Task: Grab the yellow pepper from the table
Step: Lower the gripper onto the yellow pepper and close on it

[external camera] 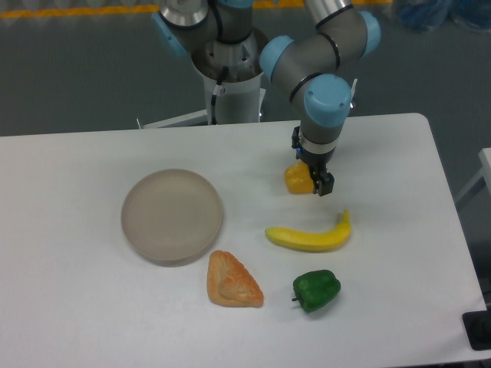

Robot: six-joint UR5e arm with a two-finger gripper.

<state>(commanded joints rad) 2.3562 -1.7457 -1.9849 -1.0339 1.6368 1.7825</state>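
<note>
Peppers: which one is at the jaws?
The yellow pepper, right under the gripper at the table's far side; the green pepper sits alone near the front edge.

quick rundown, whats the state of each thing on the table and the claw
yellow pepper: on the table, claw above it, partly hidden
claw: above the yellow pepper, open
banana: lying flat, free
green pepper: resting on the table, untouched
plate: flat on the table, empty
orange wedge-shaped food: lying flat near the plate
table: white, holding all of these
</note>
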